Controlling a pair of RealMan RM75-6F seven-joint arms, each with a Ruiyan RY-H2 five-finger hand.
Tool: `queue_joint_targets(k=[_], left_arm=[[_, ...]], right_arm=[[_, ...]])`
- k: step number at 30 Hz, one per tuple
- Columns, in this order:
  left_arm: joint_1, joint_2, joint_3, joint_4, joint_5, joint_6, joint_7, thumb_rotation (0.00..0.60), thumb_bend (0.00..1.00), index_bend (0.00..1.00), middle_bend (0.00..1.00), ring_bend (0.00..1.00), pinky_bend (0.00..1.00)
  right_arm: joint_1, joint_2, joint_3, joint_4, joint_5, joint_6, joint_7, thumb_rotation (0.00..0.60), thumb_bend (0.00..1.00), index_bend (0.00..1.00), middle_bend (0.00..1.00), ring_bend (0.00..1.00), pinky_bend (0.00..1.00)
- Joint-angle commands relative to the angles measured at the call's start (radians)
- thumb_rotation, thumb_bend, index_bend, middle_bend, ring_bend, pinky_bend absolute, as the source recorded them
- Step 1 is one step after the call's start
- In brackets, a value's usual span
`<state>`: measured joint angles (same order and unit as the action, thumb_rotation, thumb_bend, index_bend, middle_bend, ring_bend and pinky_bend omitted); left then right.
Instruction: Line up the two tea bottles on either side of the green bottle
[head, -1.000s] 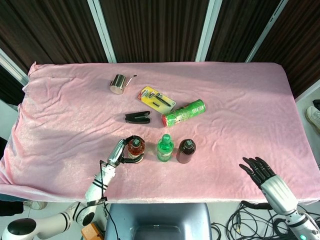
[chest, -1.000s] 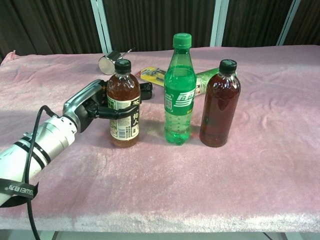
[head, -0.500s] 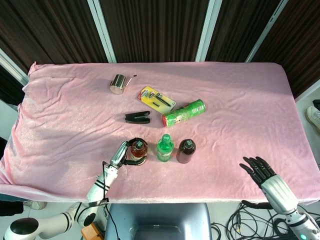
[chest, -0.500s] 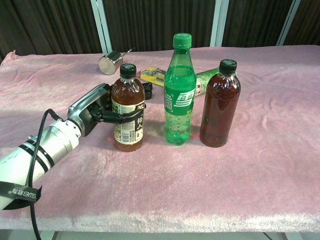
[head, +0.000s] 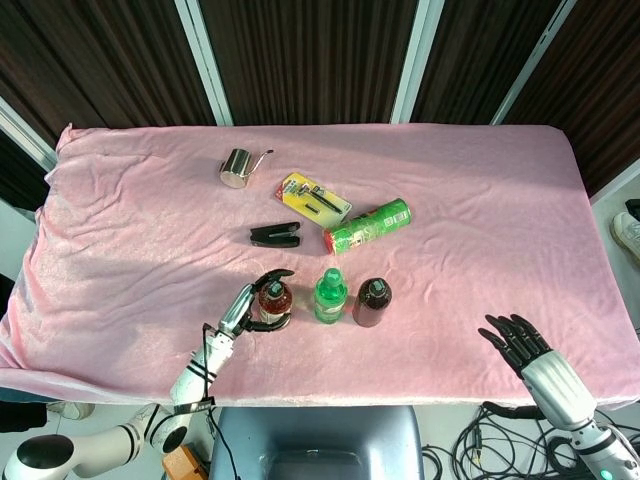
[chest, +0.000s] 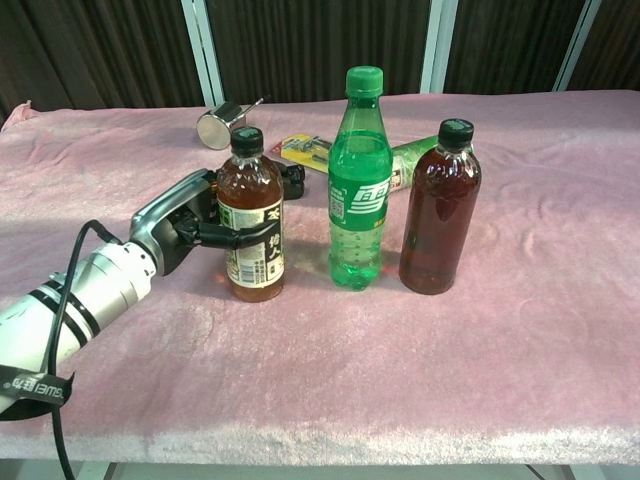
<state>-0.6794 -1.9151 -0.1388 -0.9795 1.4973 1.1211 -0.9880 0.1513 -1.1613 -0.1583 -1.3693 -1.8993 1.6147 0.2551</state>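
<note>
Amber liquid fills the labelled tea bottle, which has a black cap and a white label with dark print, and it stands upright on the pink cloth of the worktop. The left hand holds this bottle: its dark fingers wrap around the label from the front, and the thumb side is behind the bottle. Just to the right of it stands the green bottle with a green cap and a green label, with a small gap between the two. On the other side of the green bottle stands the dark tea bottle, a deep brown one with a black cap and no label, also near but not touching. The three bottles form a row close to the near edge of the worktop.

Behind the row lie a green can on its side, a black clip, a yellow package and a small metal cup. These are well apart from the bottles. To the right of the row the cloth is bare up to the far right edge.

The right hand is at the near right corner, above the cloth, with its fingers spread apart and holding nothing.
</note>
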Motion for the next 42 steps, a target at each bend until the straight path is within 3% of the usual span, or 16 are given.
queue_joint_targets(k=[1, 13, 25, 30, 31, 32, 34, 36, 38, 42], left_arm=[[0.004, 0.003, 0.002, -0.001, 0.001, 0.005, -0.003, 0.6, 0.39, 0.16, 0.14, 0.06, 0.09], [0.059, 0.041, 0.019, -0.026, 0.013, 0.097, 0.05, 0.6, 0.33, 0.09, 0.11, 0.02, 0.09], [0.149, 0.204, 0.068, -0.146, 0.085, 0.259, 0.049, 0.6, 0.31, 0.04, 0.08, 0.0, 0.06], [0.183, 0.26, 0.088, -0.146, 0.111, 0.318, 0.076, 0.6, 0.32, 0.03, 0.08, 0.0, 0.05], [0.277, 0.398, 0.172, -0.055, 0.121, 0.34, 0.296, 0.6, 0.32, 0.02, 0.08, 0.0, 0.03], [0.339, 0.499, 0.218, -0.094, 0.101, 0.331, 0.476, 0.6, 0.32, 0.01, 0.09, 0.0, 0.02], [0.44, 0.641, 0.216, -0.321, -0.07, 0.304, 0.861, 0.6, 0.33, 0.0, 0.09, 0.0, 0.0], [0.499, 0.679, 0.168, -0.488, -0.205, 0.374, 1.102, 0.6, 0.35, 0.0, 0.08, 0.0, 0.0], [0.531, 0.704, 0.142, -0.59, -0.231, 0.445, 1.174, 0.6, 0.37, 0.0, 0.08, 0.0, 0.0], [0.569, 0.738, 0.146, -0.623, -0.166, 0.509, 1.124, 0.6, 0.37, 0.0, 0.08, 0.0, 0.0]], right_arm=[[0.0, 0.001, -0.001, -0.002, -0.001, -0.002, -0.003, 0.6, 0.22, 0.0, 0.0, 0.0, 0.12], [-0.005, 0.0, 0.001, -0.007, -0.001, 0.0, -0.017, 0.6, 0.22, 0.0, 0.0, 0.0, 0.12], [-0.003, -0.004, 0.005, -0.018, -0.003, -0.01, -0.042, 0.6, 0.22, 0.0, 0.0, 0.0, 0.12], [-0.005, -0.001, 0.006, -0.02, 0.0, -0.007, -0.043, 0.6, 0.22, 0.0, 0.0, 0.0, 0.12], [-0.018, 0.005, 0.017, -0.019, 0.032, -0.004, -0.057, 0.6, 0.22, 0.0, 0.0, 0.0, 0.11], [-0.027, 0.009, 0.024, -0.03, 0.06, -0.013, -0.081, 0.6, 0.22, 0.0, 0.0, 0.0, 0.1], [-0.043, 0.014, 0.047, -0.062, 0.12, -0.031, -0.152, 0.6, 0.22, 0.0, 0.0, 0.0, 0.09], [-0.057, 0.011, 0.072, -0.093, 0.178, -0.042, -0.229, 0.6, 0.22, 0.0, 0.0, 0.0, 0.08], [-0.073, 0.003, 0.099, -0.128, 0.237, -0.047, -0.318, 0.6, 0.22, 0.0, 0.0, 0.0, 0.08], [-0.089, -0.002, 0.119, -0.167, 0.28, -0.049, -0.373, 0.6, 0.22, 0.0, 0.0, 0.0, 0.07]])
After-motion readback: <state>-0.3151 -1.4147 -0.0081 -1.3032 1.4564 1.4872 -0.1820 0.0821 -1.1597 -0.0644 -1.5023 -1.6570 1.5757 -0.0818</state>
